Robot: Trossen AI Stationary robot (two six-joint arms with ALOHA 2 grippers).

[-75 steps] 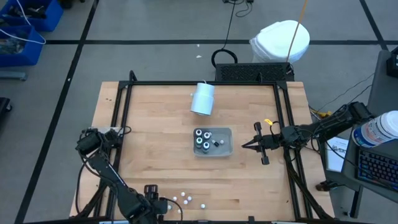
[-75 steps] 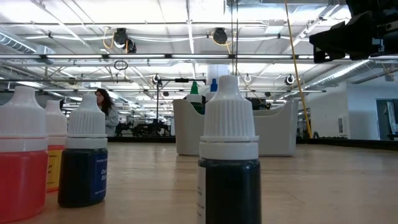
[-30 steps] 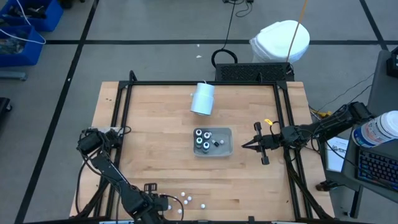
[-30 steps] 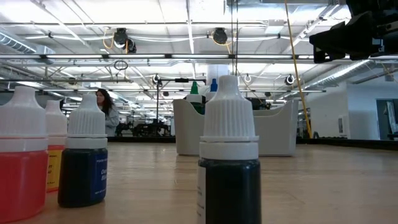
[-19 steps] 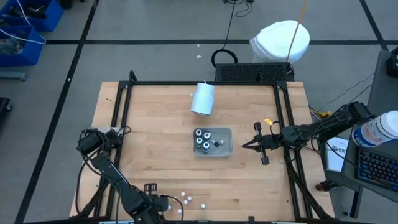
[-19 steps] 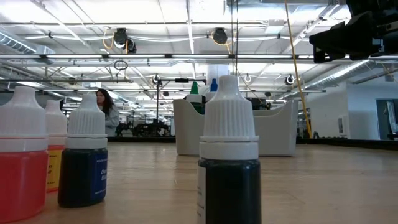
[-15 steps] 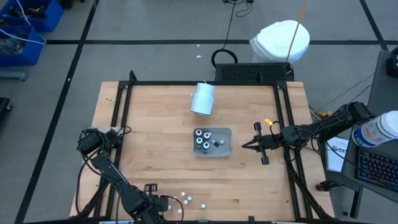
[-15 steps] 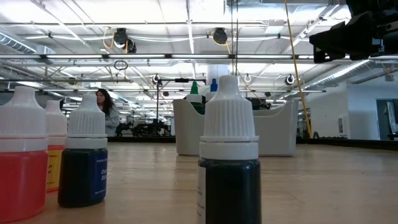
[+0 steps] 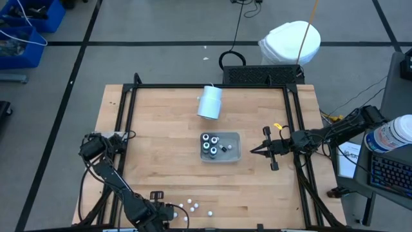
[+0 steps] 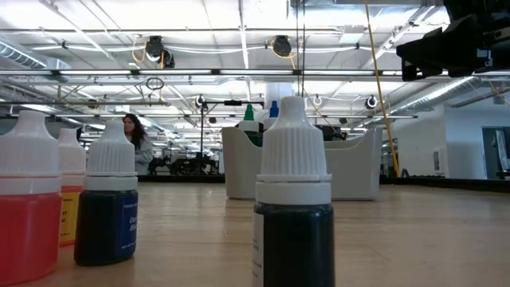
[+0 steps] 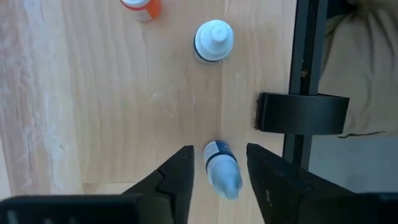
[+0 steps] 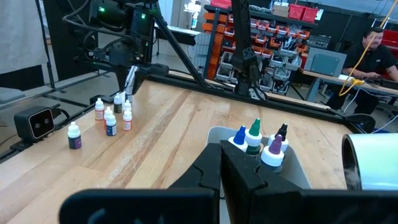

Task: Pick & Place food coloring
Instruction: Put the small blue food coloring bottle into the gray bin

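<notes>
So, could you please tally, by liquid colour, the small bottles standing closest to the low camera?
Red bottle: 1
Orange bottle: 1
Dark blue bottle: 1
Near-black bottle: 1
Total: 4

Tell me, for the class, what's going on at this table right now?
A two-armed robot is sorting small food coloring bottles. The left gripper is at the table's near edge, its open fingers on either side of a blue bottle standing upright, not yet gripped. Other loose bottles stand nearby. A few bottles already stand in the grey tray at mid-table. The right gripper waits shut beside the tray, holding nothing.
</notes>
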